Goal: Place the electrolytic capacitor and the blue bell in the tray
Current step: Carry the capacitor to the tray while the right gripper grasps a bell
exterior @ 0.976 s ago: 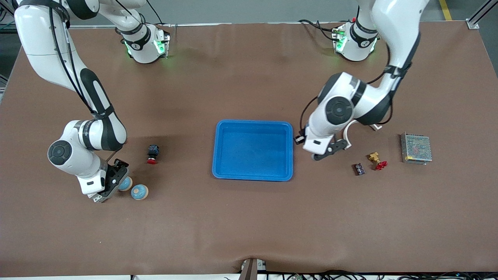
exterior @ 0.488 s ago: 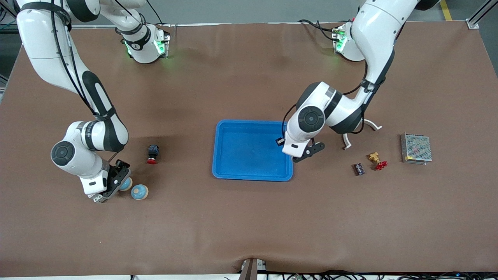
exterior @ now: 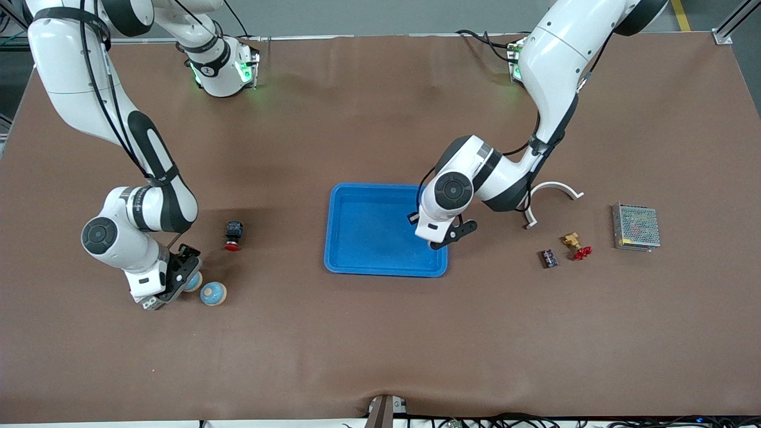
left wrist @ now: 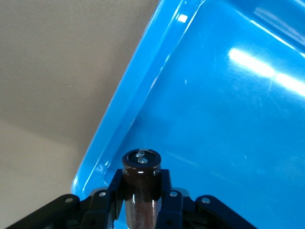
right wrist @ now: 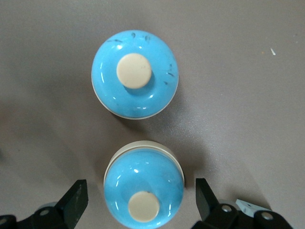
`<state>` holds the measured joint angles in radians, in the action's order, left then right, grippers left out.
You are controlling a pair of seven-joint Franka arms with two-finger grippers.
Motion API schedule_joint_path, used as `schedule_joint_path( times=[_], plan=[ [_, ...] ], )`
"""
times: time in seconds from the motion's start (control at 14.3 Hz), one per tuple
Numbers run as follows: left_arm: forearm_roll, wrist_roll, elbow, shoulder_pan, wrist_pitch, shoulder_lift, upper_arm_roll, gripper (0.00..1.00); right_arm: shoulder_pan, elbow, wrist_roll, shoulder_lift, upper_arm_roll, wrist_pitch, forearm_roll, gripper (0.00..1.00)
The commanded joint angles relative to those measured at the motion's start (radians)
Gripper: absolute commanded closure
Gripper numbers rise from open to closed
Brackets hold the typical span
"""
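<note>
Surface: brown matte table cover [exterior: 368, 333], flat, with slight wrinkles along the edge nearest the front camera.
Tray: bright-blue tray [exterior: 339, 238], shallow glossy plastic, rounded corners, raised rim; sits at mid-table. In the left wrist view its floor [left wrist: 228, 119] shows light glare and fine scratches.
Left gripper: left gripper [exterior: 437, 242] hangs over the tray corner toward the left arm's end; its fingers [left wrist: 164, 188] clamp a dark cylinder.
Capacitor: electrolytic capacitor [left wrist: 141, 179], dark brown sleeve, round top with two metal terminals, held above the tray floor just inside the rim.
Right gripper: right gripper [exterior: 175, 279] is low over the table at the right arm's end; fingers [right wrist: 74, 200] spread wide, one on each side of a bell.
Bells: two blue bells, glossy domes with cream buttons and pale bases. One blue bell [right wrist: 144, 183] lies between the spread fingers; the second bell [right wrist: 135, 74] rests just beside it, apart.
Push button: black body with red cap [exterior: 233, 235], between the bells and the tray.
Left arm's end: white curved bracket [exterior: 553, 193], small dark module [exterior: 549, 258], brass fitting [exterior: 572, 239], red part [exterior: 582, 252], perforated metal power supply [exterior: 635, 226].
Open room: bare cover stretches along the edge nearest the front camera.
</note>
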<state>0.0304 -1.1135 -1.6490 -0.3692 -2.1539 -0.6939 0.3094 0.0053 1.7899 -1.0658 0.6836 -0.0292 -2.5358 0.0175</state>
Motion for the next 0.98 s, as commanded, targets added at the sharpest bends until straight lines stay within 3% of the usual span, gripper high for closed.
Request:
schedule_joint_path(
  times=[0.0, 0.07, 0.14, 0.28, 0.49, 0.63, 0.7, 0.91],
  plan=[
    [0.023, -0.023, 0.029, -0.011, -0.012, -0.030, -0.007, 1.00, -0.014, -0.020, -0.016, 0.019, 0.012, -0.009, 0.024, 0.00],
    [0.023, -0.023, 0.029, -0.011, -0.017, -0.032, -0.007, 1.00, -0.011, -0.021, -0.016, 0.019, 0.012, -0.009, 0.024, 0.00],
    [0.023, -0.022, 0.029, -0.011, -0.021, -0.038, -0.009, 0.83, -0.011, -0.021, -0.014, 0.019, 0.012, -0.009, 0.025, 0.16],
    [0.023, -0.023, 0.029, -0.011, -0.030, -0.045, -0.009, 0.40, -0.013, -0.024, -0.011, 0.019, 0.012, -0.008, 0.025, 0.34],
    [0.023, -0.020, 0.029, -0.010, -0.032, -0.049, -0.009, 0.28, -0.013, -0.026, -0.011, 0.019, 0.012, -0.008, 0.025, 0.51],
    [0.023, -0.020, 0.029, -0.010, -0.032, -0.042, -0.009, 0.05, -0.013, -0.029, -0.006, 0.019, 0.012, -0.004, 0.025, 0.55],
    [0.025, -0.020, 0.031, -0.007, -0.030, -0.033, -0.009, 0.00, -0.014, -0.038, -0.006, 0.019, 0.012, 0.005, 0.025, 0.55],
    [0.046, -0.020, 0.031, 0.006, -0.020, 0.003, -0.007, 0.00, -0.014, -0.056, -0.003, 0.014, 0.012, 0.020, 0.025, 0.55]
  ],
)
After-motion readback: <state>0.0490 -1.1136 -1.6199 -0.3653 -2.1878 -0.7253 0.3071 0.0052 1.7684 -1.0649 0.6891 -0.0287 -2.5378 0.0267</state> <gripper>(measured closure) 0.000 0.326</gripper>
